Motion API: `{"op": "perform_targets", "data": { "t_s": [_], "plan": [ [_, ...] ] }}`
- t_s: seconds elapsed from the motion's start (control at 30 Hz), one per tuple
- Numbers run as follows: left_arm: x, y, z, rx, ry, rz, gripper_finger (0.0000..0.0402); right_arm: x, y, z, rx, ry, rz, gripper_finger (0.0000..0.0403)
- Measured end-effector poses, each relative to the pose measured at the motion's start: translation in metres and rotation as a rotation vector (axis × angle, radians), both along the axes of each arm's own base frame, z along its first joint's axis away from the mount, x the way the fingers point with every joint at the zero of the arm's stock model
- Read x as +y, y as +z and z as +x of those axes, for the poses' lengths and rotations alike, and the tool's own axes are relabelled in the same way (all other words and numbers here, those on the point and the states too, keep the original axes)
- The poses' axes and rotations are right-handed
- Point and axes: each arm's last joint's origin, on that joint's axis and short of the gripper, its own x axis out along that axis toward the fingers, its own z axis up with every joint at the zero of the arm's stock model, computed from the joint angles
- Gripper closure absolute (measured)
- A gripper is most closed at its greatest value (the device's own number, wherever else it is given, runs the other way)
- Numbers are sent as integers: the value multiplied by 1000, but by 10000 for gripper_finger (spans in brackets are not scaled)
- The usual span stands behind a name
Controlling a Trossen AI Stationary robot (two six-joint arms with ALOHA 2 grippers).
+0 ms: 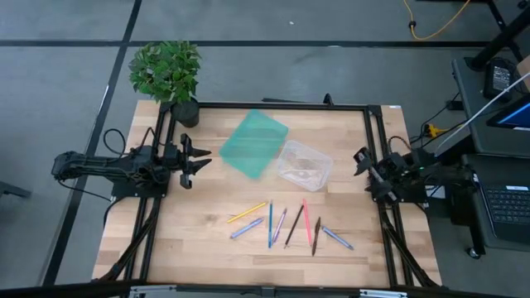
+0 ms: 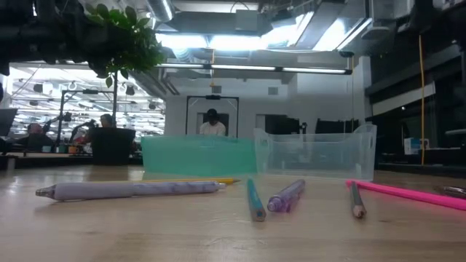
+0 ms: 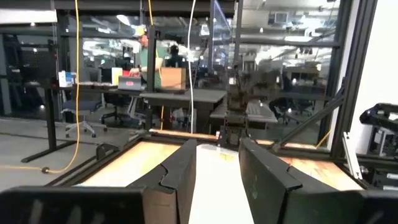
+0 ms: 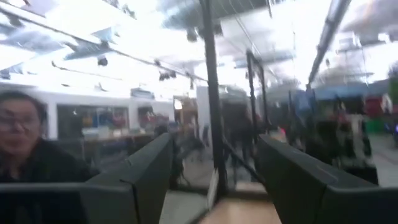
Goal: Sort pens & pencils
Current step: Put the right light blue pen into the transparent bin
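The pens & pencils are lying fanned across the lower middle of the high view, while the left gripper and right gripper are moving at mid-left and mid-right, jaws apart.

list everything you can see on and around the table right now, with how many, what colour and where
pens & pencils: about eight, yellow, blue, lavender, black, pink, brown, grey-blue; loosely fanned on the near middle of the table, none in a bin
green bin: one, translucent green, far middle of the table
clear bin: one, transparent, beside the green bin toward the right arm
potted plant: one, green leaves in a dark pot, far left corner
table: one, light wood, dark frame
left gripper: one, dark, open, at the left edge, holding nothing
right gripper: one, dark, open, at the right edge, holding nothing
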Motion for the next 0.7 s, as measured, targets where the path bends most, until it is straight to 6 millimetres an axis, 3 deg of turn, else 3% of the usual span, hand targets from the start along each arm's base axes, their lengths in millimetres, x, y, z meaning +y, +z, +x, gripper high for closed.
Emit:
{"op": "perform_targets", "data": {
  "t_s": [0.07,0.17,0.3,0.4,0.53,0.7],
  "plan": [
    [0,10,0,63,-2,-3,286,1,23,-7,-12,17,3,169],
    [-3,34,-5,167,-26,-32,286,2,55,-10,113,6,24,181],
    [-8,73,-17,212,-81,-55,286,5,108,2,262,5,31,201],
    [-11,101,-25,208,-121,-51,286,13,146,28,412,63,33,213],
    [-13,119,-27,288,-115,-44,286,32,187,71,706,131,54,224],
    [-14,130,-23,424,-49,-48,286,57,202,123,1153,14,110,234]
  ]
}}
